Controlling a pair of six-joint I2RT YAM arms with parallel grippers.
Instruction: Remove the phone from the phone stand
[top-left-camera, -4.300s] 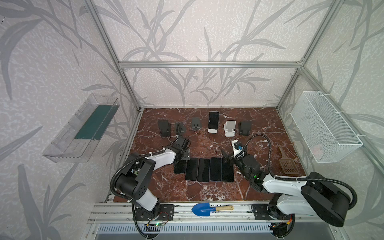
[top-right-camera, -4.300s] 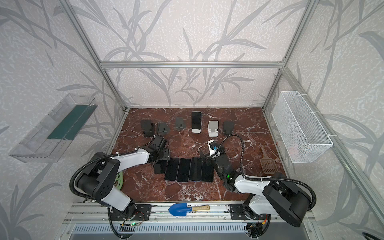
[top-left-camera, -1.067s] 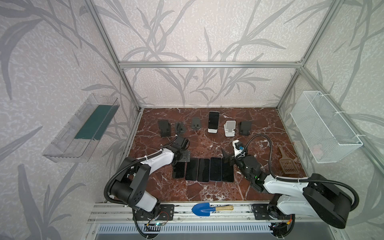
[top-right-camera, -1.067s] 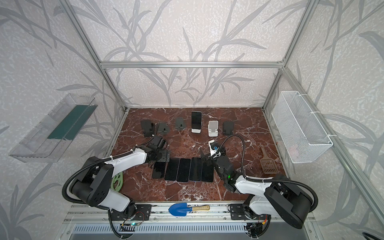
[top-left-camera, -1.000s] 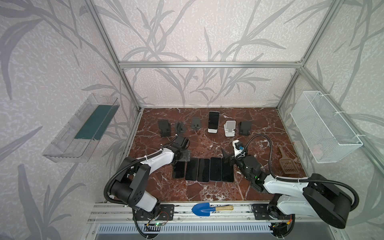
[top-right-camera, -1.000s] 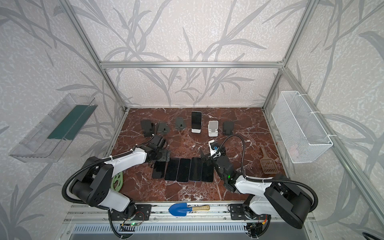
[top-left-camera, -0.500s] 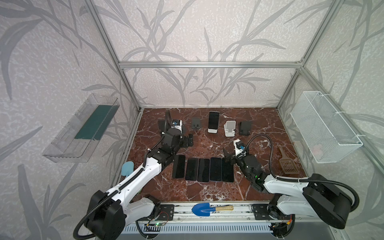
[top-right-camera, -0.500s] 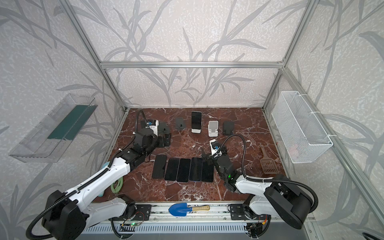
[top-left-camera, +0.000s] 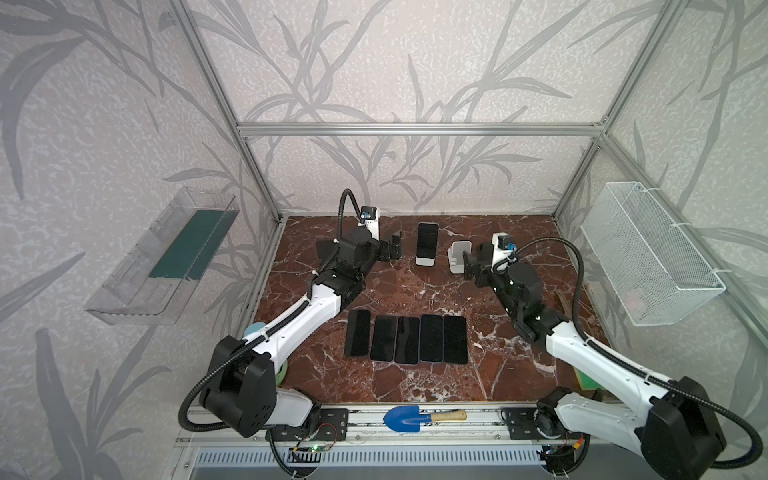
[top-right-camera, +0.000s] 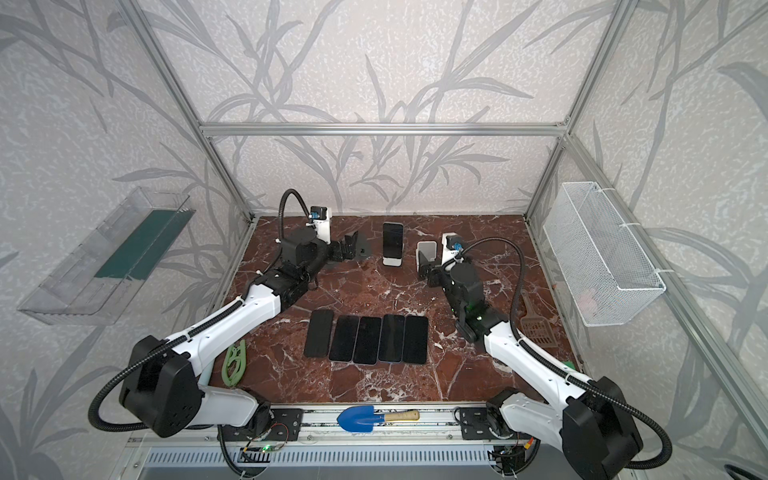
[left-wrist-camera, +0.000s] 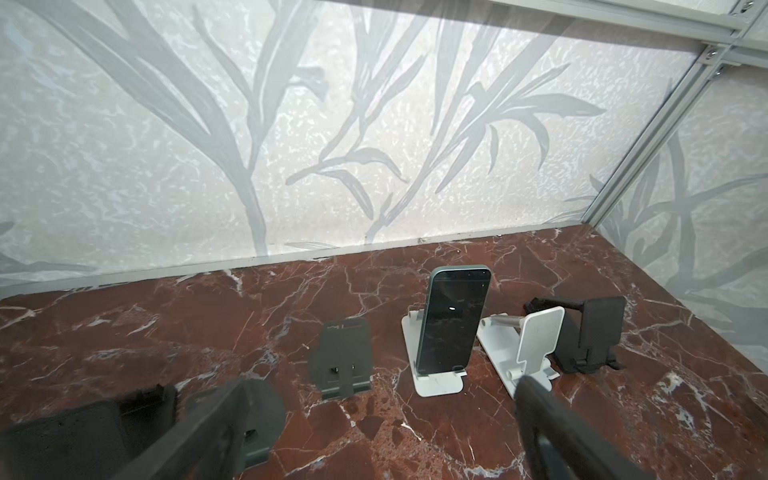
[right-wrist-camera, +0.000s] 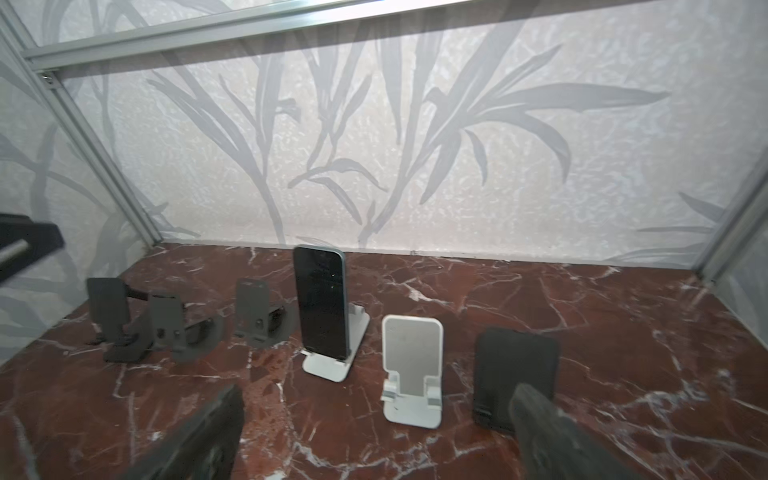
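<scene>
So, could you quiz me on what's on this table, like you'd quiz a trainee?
1. How many phones are in the flat row?
2. True or false: the left gripper is holding the upright phone.
3. The upright phone rests in: A) a white stand B) a black stand C) the wire basket.
Key: 1. five; 2. false, its jaws are open and empty; 3. A.

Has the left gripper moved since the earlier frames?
Yes. The left gripper has gone from the left end of the flat phone row toward the back wall, and is now near the standing phone.
</scene>
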